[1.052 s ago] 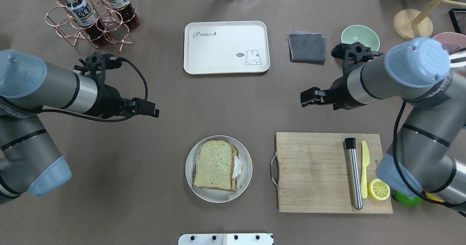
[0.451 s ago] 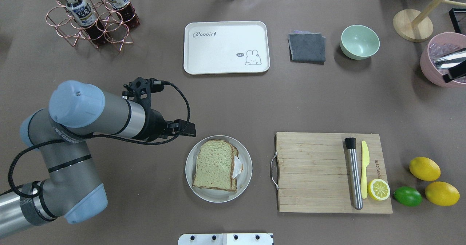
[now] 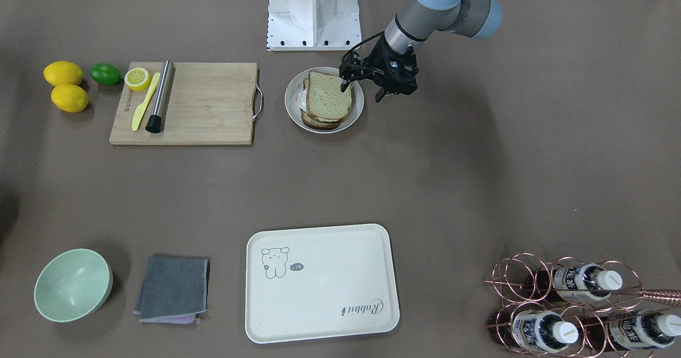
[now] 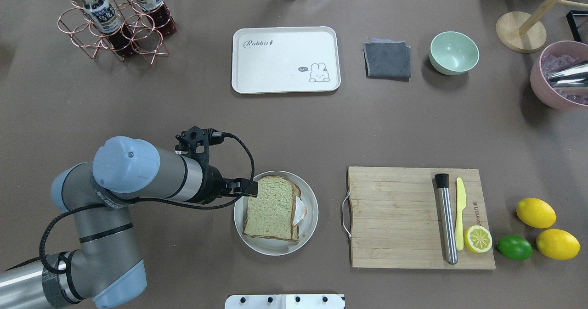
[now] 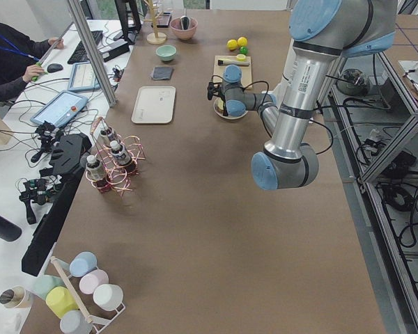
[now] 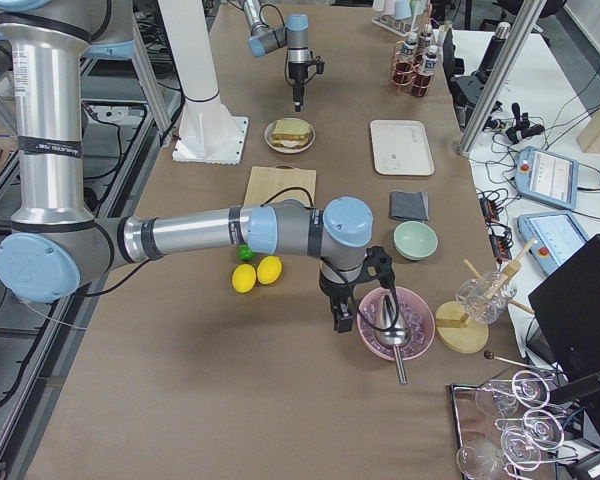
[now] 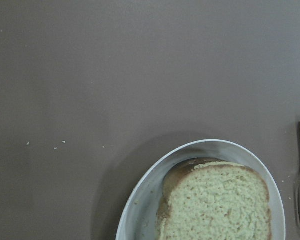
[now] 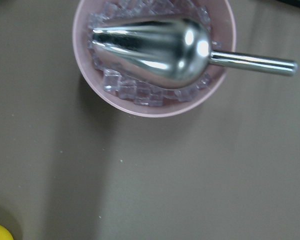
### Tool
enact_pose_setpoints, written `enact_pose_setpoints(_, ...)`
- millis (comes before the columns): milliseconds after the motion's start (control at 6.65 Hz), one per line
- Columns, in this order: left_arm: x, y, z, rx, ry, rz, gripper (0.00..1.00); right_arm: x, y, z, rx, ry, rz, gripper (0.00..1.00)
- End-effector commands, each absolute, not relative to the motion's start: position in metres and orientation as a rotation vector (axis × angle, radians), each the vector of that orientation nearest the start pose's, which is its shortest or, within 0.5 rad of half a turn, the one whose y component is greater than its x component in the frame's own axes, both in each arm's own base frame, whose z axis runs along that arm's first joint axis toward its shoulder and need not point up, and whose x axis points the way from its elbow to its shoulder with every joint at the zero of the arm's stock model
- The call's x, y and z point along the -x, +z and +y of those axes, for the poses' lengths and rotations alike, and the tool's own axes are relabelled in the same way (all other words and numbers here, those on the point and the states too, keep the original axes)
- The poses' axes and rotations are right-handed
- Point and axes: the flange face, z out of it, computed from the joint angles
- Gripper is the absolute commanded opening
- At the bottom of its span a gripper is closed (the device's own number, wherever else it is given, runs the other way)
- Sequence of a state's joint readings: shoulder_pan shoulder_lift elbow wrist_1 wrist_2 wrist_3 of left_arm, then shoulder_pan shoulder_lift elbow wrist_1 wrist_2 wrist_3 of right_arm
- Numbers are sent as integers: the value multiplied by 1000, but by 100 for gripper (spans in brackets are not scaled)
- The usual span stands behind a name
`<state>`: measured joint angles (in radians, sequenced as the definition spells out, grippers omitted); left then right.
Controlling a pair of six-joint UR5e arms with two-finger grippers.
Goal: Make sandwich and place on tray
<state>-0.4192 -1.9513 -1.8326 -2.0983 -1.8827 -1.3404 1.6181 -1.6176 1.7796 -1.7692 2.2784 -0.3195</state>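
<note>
The sandwich, two speckled bread slices with a white egg edge poking out on the right, lies on a round white plate. It also shows in the front view and the left wrist view. My left gripper hovers open over the plate's left rim, one finger above the bread's corner; in the overhead view it sits at the sandwich's upper left corner. The cream tray lies empty at the far middle. My right gripper shows only in the right side view, beside a pink bowl; it is open.
A wooden cutting board with a steel muddler, a yellow knife and a lemon half lies right of the plate. Lemons and a lime lie beyond. A pink bowl, green bowl, grey cloth and bottle rack stand at the back.
My left arm has swung right and toward the near edge, bringing its gripper from the open table to the plate's left rim. My right arm has left the overhead view.
</note>
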Motion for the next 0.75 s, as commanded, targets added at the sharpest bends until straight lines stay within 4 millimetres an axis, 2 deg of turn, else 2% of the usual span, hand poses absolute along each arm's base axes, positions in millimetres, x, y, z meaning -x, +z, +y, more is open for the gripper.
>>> enact_pose_setpoints(0, -508, 291, -334, -100, 13, 1150, 83, -109, 617, -447, -82, -238, -691, 100)
enact_pose_setpoints(150, -509, 294, -334, -98, 13, 1143, 63, -109, 617, -446, -83, -239, -690, 100)
enact_pose_setpoints(301, -510, 296, -333, -97, 14, 1141, 50, -109, 617, -446, -84, -238, -690, 100)
enact_pose_setpoints(601, -524, 300, -320, -78, 37, 1133, 42, -110, 618, -446, -86, -237, -690, 100)
